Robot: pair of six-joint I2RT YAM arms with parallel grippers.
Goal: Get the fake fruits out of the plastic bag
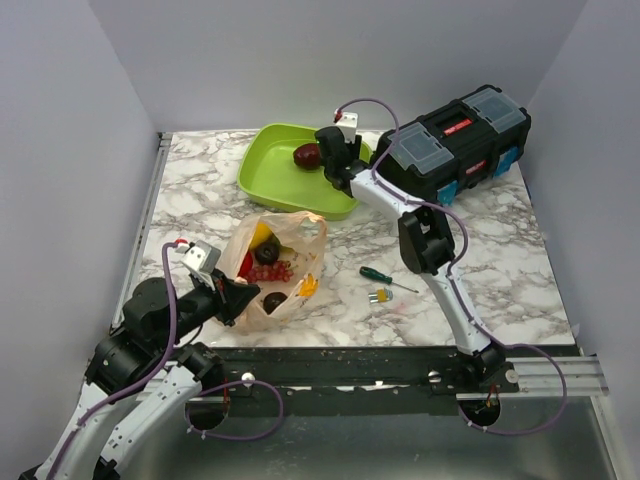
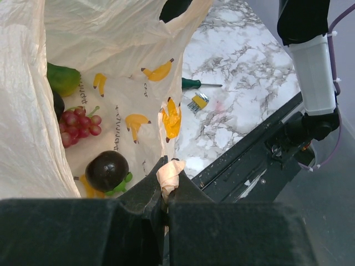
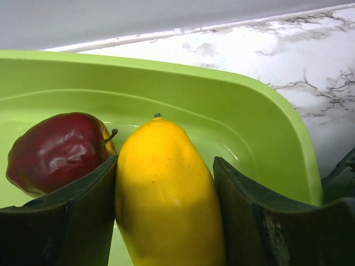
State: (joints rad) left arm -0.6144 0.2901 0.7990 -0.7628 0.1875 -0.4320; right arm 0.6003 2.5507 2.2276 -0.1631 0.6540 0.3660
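Well, my left gripper (image 2: 166,185) is pinched tight on a twist of the plastic bag (image 2: 122,50), which lies close to the table's (image 1: 500,260) near edge. Inside it I see one grape bunch (image 2: 77,124), two dark fruits (image 2: 107,170), one red fruit and one green fruit (image 2: 64,77). Yellow bananas are printed on the plastic, beside lettering I can't read. The bag's far end lies just short of the lime tray (image 1: 262,170), which holds one red apple (image 3: 55,152). My right gripper (image 3: 165,163) hangs over that tray, clamped on one yellow fruit (image 3: 166,210). Right of the bag, one screwdriver (image 1: 385,277) and one small yellow bit (image 1: 382,295) lie on bare marble. One black toolbox (image 1: 460,140) sits at the far right corner, its red label unreadable.
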